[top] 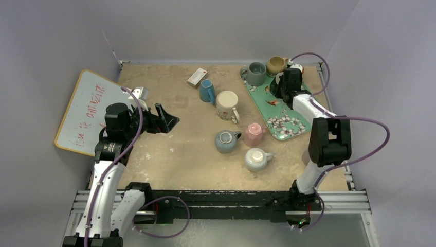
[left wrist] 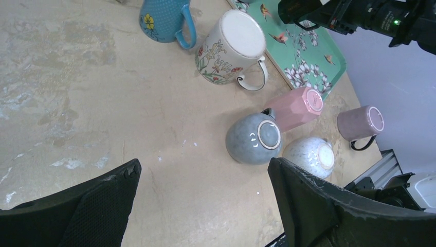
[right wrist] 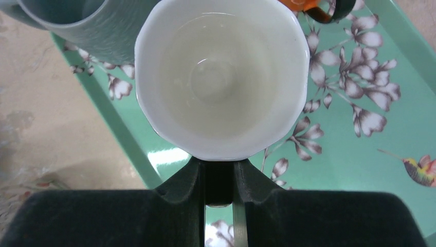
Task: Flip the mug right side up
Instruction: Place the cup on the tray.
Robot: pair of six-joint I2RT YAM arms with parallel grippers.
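Observation:
A white mug (right wrist: 218,77) hangs mouth up over the green floral tray (right wrist: 360,170), its empty inside facing the right wrist camera. My right gripper (right wrist: 218,177) is shut on its handle at the near rim. From above, that gripper (top: 282,85) is at the tray's far end, and only a sliver of the white mug (top: 279,77) shows. My left gripper (top: 172,121) stands open over bare table at the left, nothing between its fingers (left wrist: 308,206). Ahead of it, a grey-blue mug (left wrist: 252,139) and a speckled mug (left wrist: 311,154) stand upside down.
On the table are a blue mug (top: 207,90), a floral cream mug (top: 226,105), a pink mug (top: 254,133) and a mauve mug (left wrist: 360,123). A grey-green mug (top: 255,73) and a tan mug (top: 275,65) stand upright at the tray's far end. A whiteboard (top: 85,110) leans at left.

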